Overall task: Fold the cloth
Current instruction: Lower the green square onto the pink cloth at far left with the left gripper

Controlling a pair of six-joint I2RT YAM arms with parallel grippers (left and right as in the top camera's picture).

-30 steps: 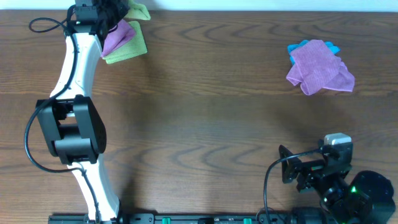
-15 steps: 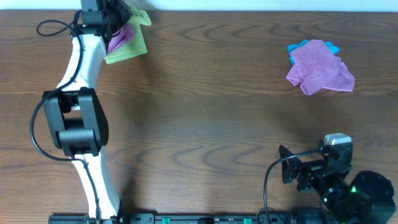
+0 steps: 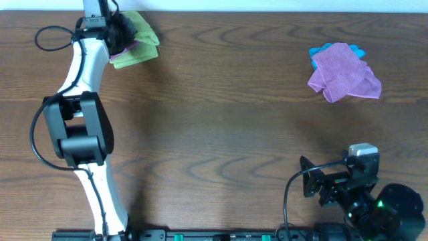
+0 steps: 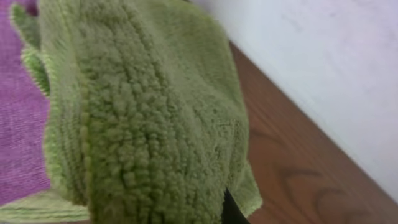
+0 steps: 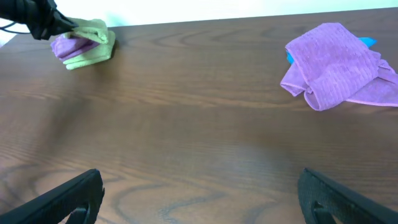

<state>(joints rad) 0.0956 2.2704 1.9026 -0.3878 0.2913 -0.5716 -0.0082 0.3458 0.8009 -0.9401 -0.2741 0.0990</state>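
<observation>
My left gripper (image 3: 122,30) is right on the fuzzy green microfibre cloth (image 4: 155,112), at 11 o'clock on the wooden worktop (image 3: 221,134). It's clenched shut. Right gripper (image 5: 199,190) is spread wide at 5 o'clock, much farther off.

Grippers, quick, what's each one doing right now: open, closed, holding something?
Left gripper: closed on the green cloth.
Right gripper: open, fingers wide apart, holding nothing.

- no legible text, labels, brands, numbers or signs found in any view.
- cloths, arms and desk (image 3: 227,120) carry no readable markings.
</observation>
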